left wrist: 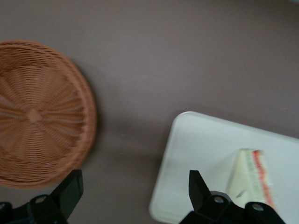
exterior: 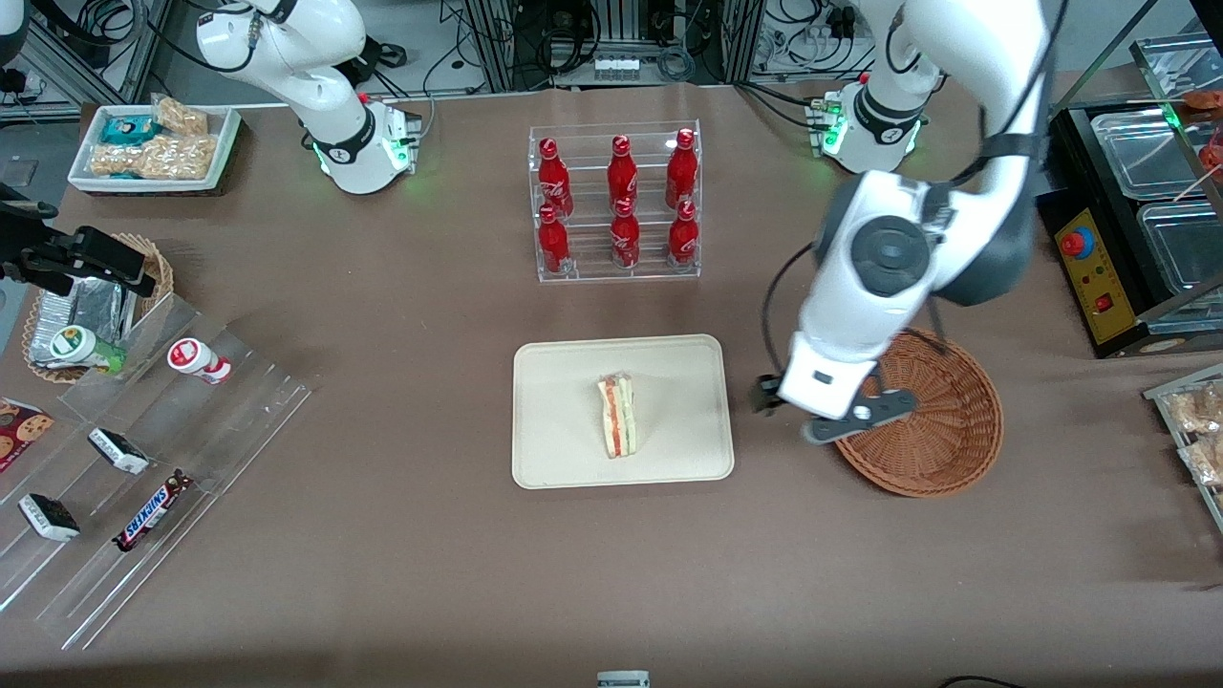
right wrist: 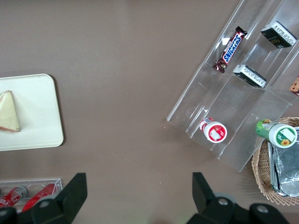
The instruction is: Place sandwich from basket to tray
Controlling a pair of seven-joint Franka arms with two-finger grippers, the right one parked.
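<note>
Nearest the front camera, the sandwich [exterior: 618, 415] lies in the middle of the tray [exterior: 554, 459], filling edge showing. Just beside the tray, toward the working arm's end, the gripper [exterior: 829, 409] hangs with fingers [left wrist: 69, 190] spread and nothing between them, over the bare table and the basket [exterior: 946, 430] rim.

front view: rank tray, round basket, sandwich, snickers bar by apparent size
1. tray, largest.
2. basket, smaller, though the arm covers part of it.
3. sandwich and Snickers bar: alike in length, too close to rank.

The gripper hangs open between tray and basket, holding nothing.
</note>
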